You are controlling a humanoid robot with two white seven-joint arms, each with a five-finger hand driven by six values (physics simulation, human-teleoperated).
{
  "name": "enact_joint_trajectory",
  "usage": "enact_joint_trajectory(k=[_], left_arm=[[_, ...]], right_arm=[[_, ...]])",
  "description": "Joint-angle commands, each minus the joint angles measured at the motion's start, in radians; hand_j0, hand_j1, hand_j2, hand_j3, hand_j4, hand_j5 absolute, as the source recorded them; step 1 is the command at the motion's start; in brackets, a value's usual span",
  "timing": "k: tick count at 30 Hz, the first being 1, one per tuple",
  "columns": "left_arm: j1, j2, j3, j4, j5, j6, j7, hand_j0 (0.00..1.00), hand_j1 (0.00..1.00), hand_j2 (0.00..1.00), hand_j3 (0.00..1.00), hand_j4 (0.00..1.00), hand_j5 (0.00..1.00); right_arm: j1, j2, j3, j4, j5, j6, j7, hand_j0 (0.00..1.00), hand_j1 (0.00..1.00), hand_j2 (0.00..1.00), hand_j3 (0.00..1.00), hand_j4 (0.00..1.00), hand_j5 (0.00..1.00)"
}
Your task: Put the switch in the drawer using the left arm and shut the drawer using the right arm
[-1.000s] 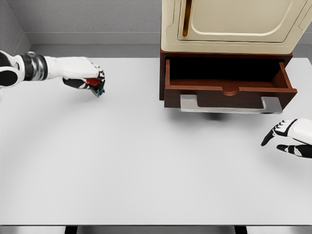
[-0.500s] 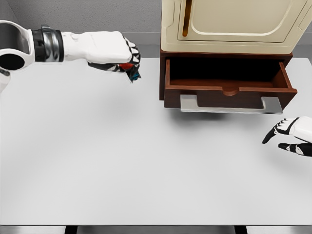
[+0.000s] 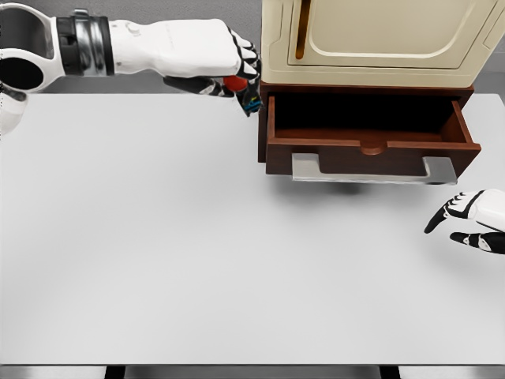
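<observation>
A wide, pale grey counter fills most of the head view, running from a dark strip at the bottom edge back to a grey wall. At the back right stands a cream-coloured appliance with a rounded door panel, set on top of a dark brown wooden cabinet. The cabinet's drawer is pulled out toward the camera, its inside dark and in shadow, with a notch in the top of its front panel and a flat silver handle below. The left arm reaches in from the upper left, white with a black and silver wrist band, stretched level above the counter's back edge. The left hand hangs just beside the drawer's left wall, fingers curled around the switch, a small red and blue thing that peeks out below the knuckles, held in the air and outside the drawer. The right hand shows at the right edge, low over the counter below the drawer's right corner, its dark-tipped fingers loosely spread, gripping nothing.
</observation>
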Motion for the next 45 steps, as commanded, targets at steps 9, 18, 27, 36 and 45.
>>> enact_joint_trajectory(k=[9, 18, 27, 36, 45], left_arm=[[-0.040, -0.195, 0.000, 0.043, 0.006, 0.003, -0.004, 0.39, 0.39, 0.39, 0.39, 0.39, 0.39], [-0.041, -0.435, -0.007, 0.299, -0.064, 0.003, -0.004, 0.40, 0.40, 0.40, 0.40, 0.40, 0.40], [-0.040, -0.489, -0.001, 0.416, -0.070, 0.003, -0.004, 0.40, 0.40, 0.40, 0.40, 0.40, 0.40], [-0.040, -0.489, 0.020, 0.417, -0.069, 0.003, -0.004, 0.54, 0.54, 0.54, 0.54, 0.54, 0.54], [-0.040, -0.482, 0.023, 0.419, -0.069, 0.003, -0.004, 0.95, 0.95, 0.95, 0.95, 0.95, 0.95]], right_arm=[[0.000, -0.003, 0.000, -0.001, -0.007, 0.003, 0.000, 0.58, 0.58, 0.58, 0.58, 0.58, 0.58], [0.000, -0.003, -0.001, -0.001, -0.007, 0.003, 0.000, 0.58, 0.58, 0.58, 0.58, 0.58, 0.58], [0.002, -0.004, -0.001, -0.001, -0.007, 0.003, 0.000, 0.58, 0.58, 0.58, 0.58, 0.58, 0.58], [0.002, -0.004, -0.003, -0.001, -0.007, 0.003, 0.000, 0.58, 0.58, 0.58, 0.58, 0.58, 0.58], [0.002, -0.003, -0.003, 0.000, -0.007, 0.003, 0.000, 0.58, 0.58, 0.58, 0.58, 0.58, 0.58]])
